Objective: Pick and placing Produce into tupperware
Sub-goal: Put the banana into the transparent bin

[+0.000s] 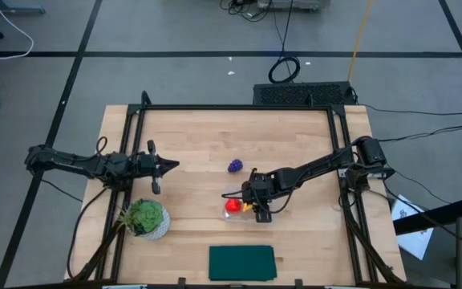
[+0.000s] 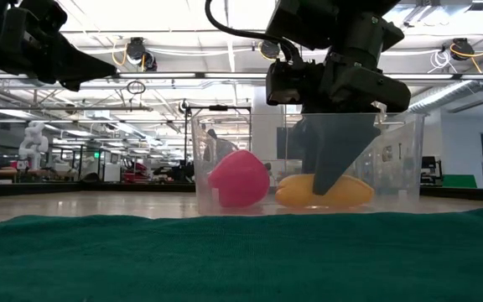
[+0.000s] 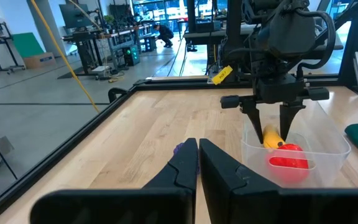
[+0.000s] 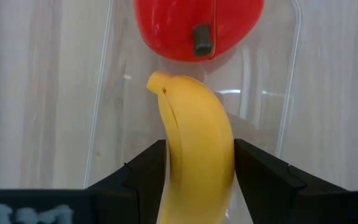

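The clear tupperware (image 1: 239, 195) stands mid-table. Inside it lie the round red fruit (image 1: 233, 205) and the yellow banana (image 4: 197, 118). My right gripper (image 1: 261, 210) reaches down into the tupperware and is part open around the banana. In the low view, the red fruit (image 2: 239, 178) sits beside the banana (image 2: 292, 191). The purple grape bunch (image 1: 235, 166) rests on the bare wood farther back. My left gripper (image 1: 171, 165) hovers shut over the table's left half, away from everything. My right gripper (image 4: 199, 143) straddles the banana about its middle (image 4: 194, 162), one finger on each long side. The fingers (image 2: 329, 168) come from above, pointing down, and lie across the banana. It lies level, resting on or just above the tupperware's floor (image 2: 225, 210).
A leafy green plant in a white pot (image 1: 145, 217) stands near the table's left front. A dark green flat rectangle (image 1: 241, 262) lies at the near edge. Bare wood stretches between the left gripper and the grapes. A black frame runs around the table.
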